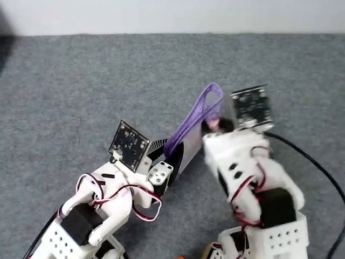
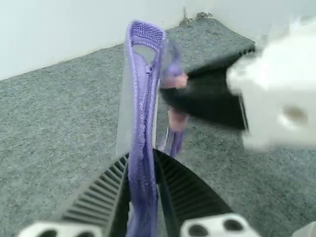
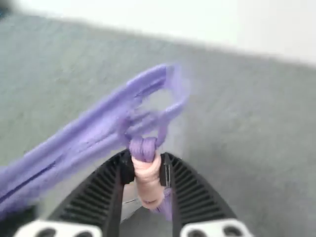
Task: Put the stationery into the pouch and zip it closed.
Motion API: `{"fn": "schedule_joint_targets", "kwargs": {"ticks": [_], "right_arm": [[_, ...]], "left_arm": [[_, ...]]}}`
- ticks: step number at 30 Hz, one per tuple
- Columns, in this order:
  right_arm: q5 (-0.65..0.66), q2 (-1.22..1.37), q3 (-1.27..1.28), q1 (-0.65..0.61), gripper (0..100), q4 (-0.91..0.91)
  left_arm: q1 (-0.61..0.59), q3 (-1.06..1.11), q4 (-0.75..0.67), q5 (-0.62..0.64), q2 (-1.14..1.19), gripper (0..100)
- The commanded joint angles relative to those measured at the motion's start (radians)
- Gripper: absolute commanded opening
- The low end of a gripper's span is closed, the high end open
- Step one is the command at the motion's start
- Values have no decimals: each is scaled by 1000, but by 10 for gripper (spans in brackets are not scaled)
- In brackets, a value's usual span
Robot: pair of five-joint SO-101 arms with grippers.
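A clear pouch with a purple zipper edge (image 1: 193, 117) is held up off the grey table between both arms. My left gripper (image 2: 142, 182) is shut on the pouch's near end, the purple zipper band (image 2: 142, 98) running up from between its black fingers. My right gripper (image 3: 144, 173) is shut on the zipper pull (image 3: 145, 170), a pink tab on a purple cord loop, near the pouch's far end (image 3: 163, 84). In the high view the right gripper (image 1: 215, 125) sits beside the pouch top, the left gripper (image 1: 167, 156) at its lower end. The pouch looks empty.
Grey carpet-like mat (image 1: 81, 81) covers the table, bounded by a white wall at the back. A black cable (image 1: 318, 167) trails to the right of the right arm. A small orange object (image 1: 180, 257) peeks at the front edge between the arm bases.
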Motion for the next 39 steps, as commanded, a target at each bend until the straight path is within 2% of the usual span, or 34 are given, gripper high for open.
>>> {"fn": "schedule_joint_targets", "kwargs": {"ticks": [1,7,25,39], "right_arm": [[66,58,-26,136,8,-136],[71,168,-31,265,8,-315],[74,449,-32,449,8,-625],[77,568,-84,595,8,-667]], "left_arm": [[-6,-36,9,-14,5,9],[-6,-36,11,-14,5,9],[-6,-36,12,-14,5,9],[-6,-36,12,-14,5,9]]}}
